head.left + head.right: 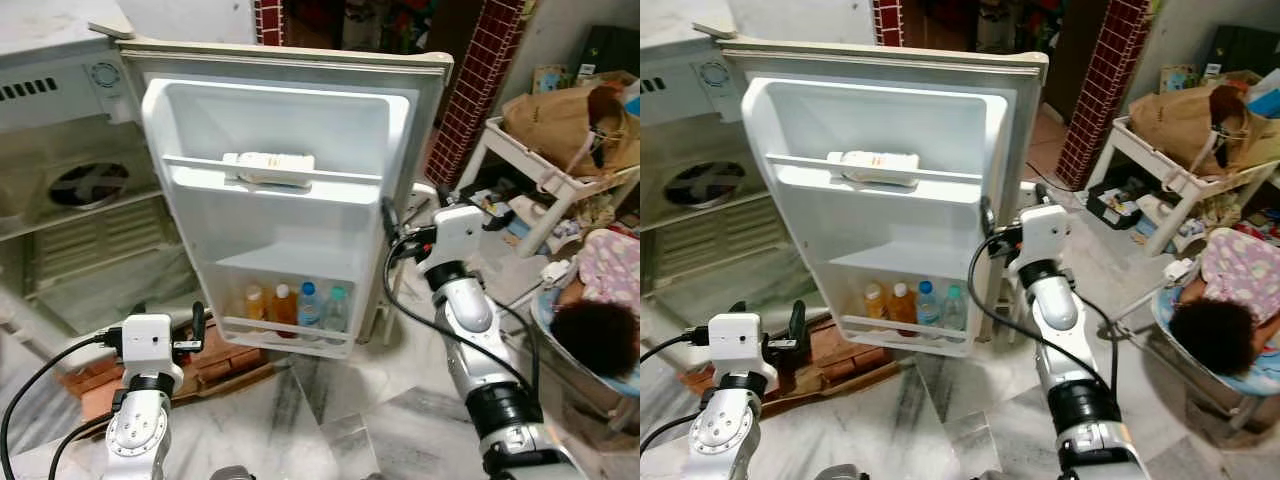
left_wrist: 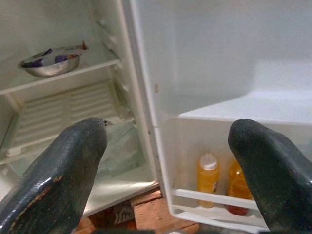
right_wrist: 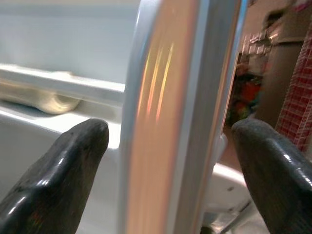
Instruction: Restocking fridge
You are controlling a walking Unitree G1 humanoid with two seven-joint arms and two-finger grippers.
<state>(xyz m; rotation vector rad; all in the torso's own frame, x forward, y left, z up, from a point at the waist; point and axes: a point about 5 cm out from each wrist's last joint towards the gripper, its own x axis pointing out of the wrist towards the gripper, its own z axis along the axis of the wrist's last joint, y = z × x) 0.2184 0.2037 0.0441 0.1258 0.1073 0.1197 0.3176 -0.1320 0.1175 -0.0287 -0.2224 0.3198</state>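
While the fridge door [image 1: 290, 200] stands open, the right gripper [image 3: 165, 146] straddles its edge, fingers apart; the left gripper [image 2: 165, 161] hangs spread.

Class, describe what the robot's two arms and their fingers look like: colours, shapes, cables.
Both arms are silver, jointed cylinders with white boxy wrist blocks and black cables looping alongside. The left gripper and right gripper each have two thick, rounded, glossy black fingers; the left ones look scuffed.

No legible txt, labels or nos.
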